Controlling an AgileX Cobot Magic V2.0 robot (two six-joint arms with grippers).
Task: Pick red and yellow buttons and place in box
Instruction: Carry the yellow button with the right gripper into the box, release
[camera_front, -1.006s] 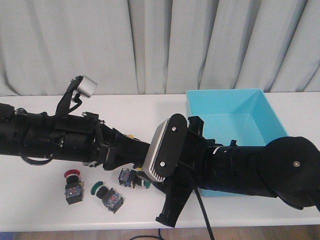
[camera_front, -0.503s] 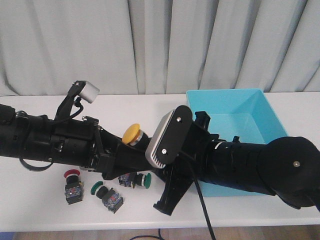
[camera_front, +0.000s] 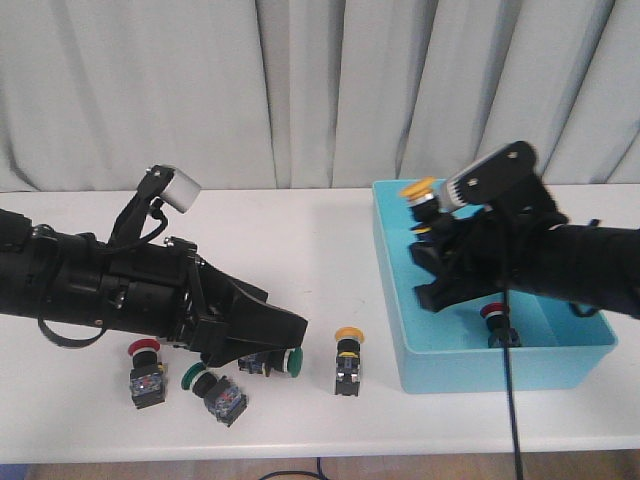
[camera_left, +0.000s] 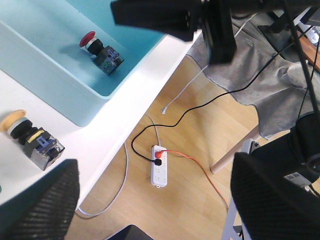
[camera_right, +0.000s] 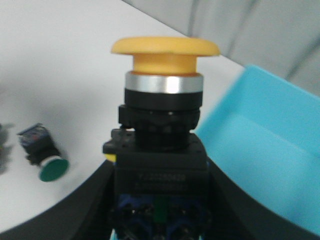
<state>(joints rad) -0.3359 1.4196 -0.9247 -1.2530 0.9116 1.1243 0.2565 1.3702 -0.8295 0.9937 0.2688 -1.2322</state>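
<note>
My right gripper is shut on a yellow button and holds it upright above the left part of the light-blue box. In the right wrist view the yellow button fills the space between my fingers. A red button lies inside the box. My left gripper is open and empty, high over the table near the front. On the table lie another yellow button and a red button. The left wrist view shows that yellow button, and the red button in the box.
Two green-capped switches lie under and beside my left gripper. One green switch shows in the right wrist view. The table's front edge is close to the buttons. Grey curtains hang behind the table.
My right arm swung from the table's middle to the right, over the box, carrying the yellow button. This uncovered a second yellow button on the table. My left arm barely moved.
</note>
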